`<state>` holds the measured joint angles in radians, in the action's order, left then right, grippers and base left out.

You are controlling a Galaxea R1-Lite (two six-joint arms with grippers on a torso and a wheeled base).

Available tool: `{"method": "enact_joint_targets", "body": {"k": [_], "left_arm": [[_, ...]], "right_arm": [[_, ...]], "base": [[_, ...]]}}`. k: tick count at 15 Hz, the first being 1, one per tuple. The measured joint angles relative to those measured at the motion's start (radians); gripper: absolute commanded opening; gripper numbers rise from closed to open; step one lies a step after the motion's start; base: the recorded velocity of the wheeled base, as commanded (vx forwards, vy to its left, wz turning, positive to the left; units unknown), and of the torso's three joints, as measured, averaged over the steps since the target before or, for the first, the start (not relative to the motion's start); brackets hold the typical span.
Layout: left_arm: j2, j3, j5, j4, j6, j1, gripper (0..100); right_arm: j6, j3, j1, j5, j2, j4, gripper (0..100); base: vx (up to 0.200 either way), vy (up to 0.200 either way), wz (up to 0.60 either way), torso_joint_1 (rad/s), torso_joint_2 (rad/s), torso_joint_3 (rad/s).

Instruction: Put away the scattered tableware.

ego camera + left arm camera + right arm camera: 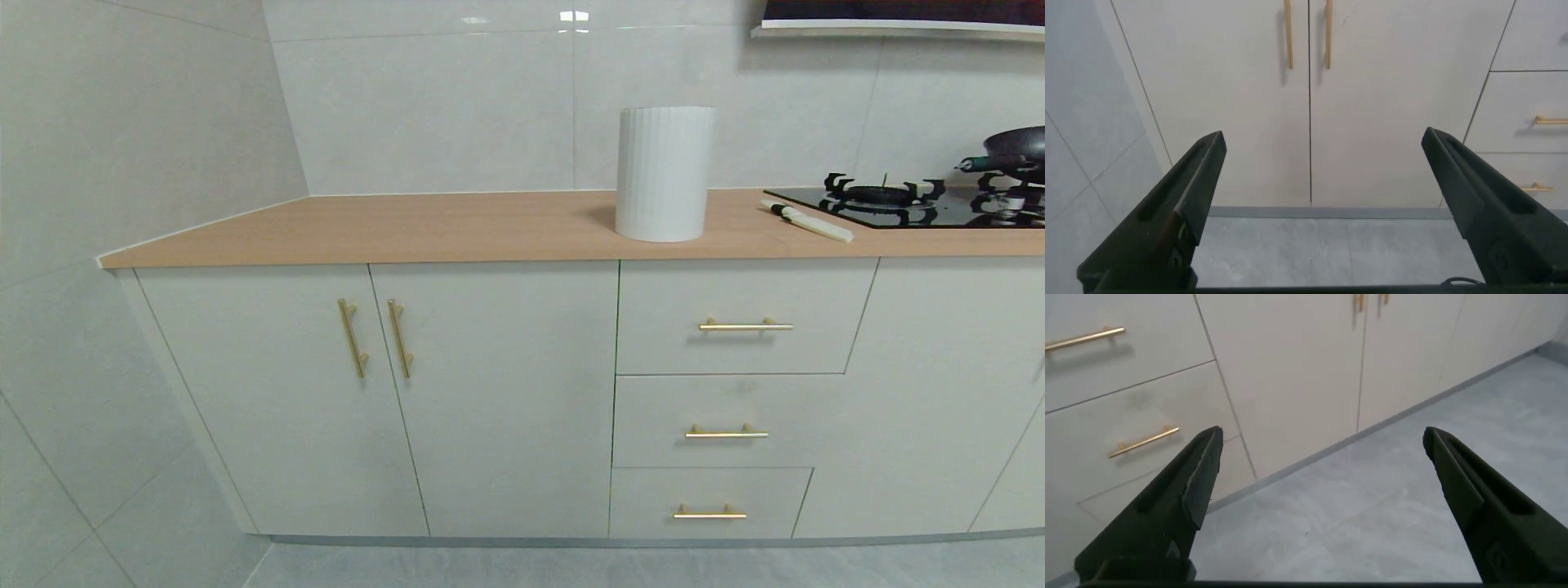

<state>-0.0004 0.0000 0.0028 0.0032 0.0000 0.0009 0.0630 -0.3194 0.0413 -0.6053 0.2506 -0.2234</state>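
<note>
A tall white ribbed holder (664,173) stands upright on the wooden countertop (408,229). To its right a pale utensil with a dark tip (807,220) lies flat on the counter, right beside the stove's edge. My left gripper (1323,147) is open, low down, facing the double cabinet doors (1308,90) with nothing between its fingers. My right gripper (1323,445) is open too, empty, held above the grey floor (1388,514) before the drawers (1118,400).
A black gas stove (906,204) with a dark pan (1016,147) sits at the counter's right end. Below are two cabinet doors with gold handles (375,337) and three drawers (735,327). Tiled walls close the left side and back.
</note>
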Motion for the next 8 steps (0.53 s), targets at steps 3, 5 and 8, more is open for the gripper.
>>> {"method": "enact_joint_targets", "body": {"k": [3,5,8], "left_arm": [[0.0,0.0,0.0,0.0,0.0,0.0,100],[0.0,0.0,0.0,0.0,0.0,0.0,100],[0.0,0.0,0.0,0.0,0.0,0.0,100]], "right_arm": [[-0.044,0.048,-0.043,0.006,-0.136,0.004,100],[-0.05,0.067,-0.049,0.135,-0.198,0.018,100],[-0.04,0.105,-0.047,0.443,-0.237,0.087,100]], "base": [[0.0,0.0,0.0,0.0,0.0,0.0],[0.0,0.0,0.0,0.0,0.0,0.0],[0.0,0.0,0.0,0.0,0.0,0.0]]}}
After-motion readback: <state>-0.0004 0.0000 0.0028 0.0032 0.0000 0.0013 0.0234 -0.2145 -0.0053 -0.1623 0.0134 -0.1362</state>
